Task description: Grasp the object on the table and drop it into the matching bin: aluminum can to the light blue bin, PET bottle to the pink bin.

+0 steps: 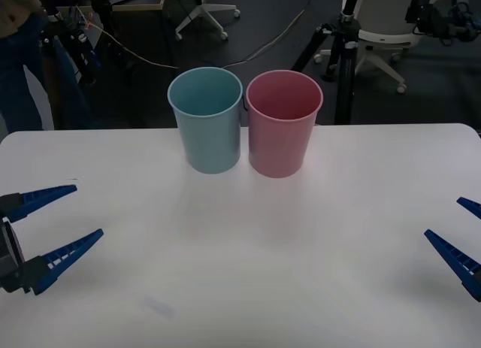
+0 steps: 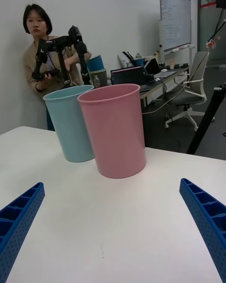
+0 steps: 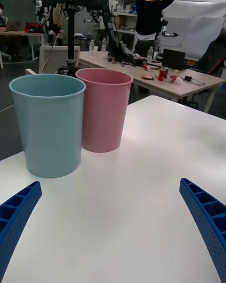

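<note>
1. Far left of the front view, the left gripper [image 1: 66, 220] hangs high over the table [image 1: 240, 288] near its left edge, blue fingers spread wide and holding nothing, tips aimed inward toward the centre. Looks like a ready pose, kept back from the working area.
2. Moving right, the blue bin [image 1: 207, 121] stands upright at the back of the table, mouth open. It sits left of its twin, I'd guess so each arm has a short swing to a bin.
3. Right beside it, rims nearly touching, the pink bin [image 1: 282, 124] stands upright too. That's the one a bottle would go into.
4. The bottle: I can't find one on the table, and neither bin's visible inside shows it, so where it is I cannot tell.
5. Far right, the right gripper [image 1: 464, 243] mirrors its partner at the right edge, fingers wide apart and empty, pointing inward over bare tabletop.
</note>
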Tool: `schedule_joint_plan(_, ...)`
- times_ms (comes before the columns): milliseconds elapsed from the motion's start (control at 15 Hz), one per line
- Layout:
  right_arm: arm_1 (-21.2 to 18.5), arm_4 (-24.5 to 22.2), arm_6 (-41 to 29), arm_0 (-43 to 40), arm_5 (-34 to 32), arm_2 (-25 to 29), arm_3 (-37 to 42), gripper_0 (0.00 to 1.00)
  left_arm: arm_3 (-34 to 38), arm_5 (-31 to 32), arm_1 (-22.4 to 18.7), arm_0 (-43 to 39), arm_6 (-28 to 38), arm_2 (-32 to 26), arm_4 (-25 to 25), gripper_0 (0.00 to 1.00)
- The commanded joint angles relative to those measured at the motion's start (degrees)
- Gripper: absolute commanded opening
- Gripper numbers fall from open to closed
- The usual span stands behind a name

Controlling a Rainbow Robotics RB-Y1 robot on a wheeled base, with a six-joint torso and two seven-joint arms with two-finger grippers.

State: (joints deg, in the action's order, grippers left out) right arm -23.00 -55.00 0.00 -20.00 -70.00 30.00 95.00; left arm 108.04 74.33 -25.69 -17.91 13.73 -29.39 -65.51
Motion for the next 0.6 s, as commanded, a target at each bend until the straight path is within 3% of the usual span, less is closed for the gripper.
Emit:
schedule_joint_plan(67, 0.0, 0.0, 0.0, 0.0, 0.0, 0.0, 0.0, 1.0, -0.11, 0.11, 0.11, -3.8, -2.48, -0.76, 1.88, 1.0)
schedule_joint_plan(600, 0.0, 0.0, 0.0, 0.0, 0.0, 0.0, 0.0, 1.0, -0.11, -0.15, 0.02, -7.66, -4.32, -0.85, 3.64, 1.0)
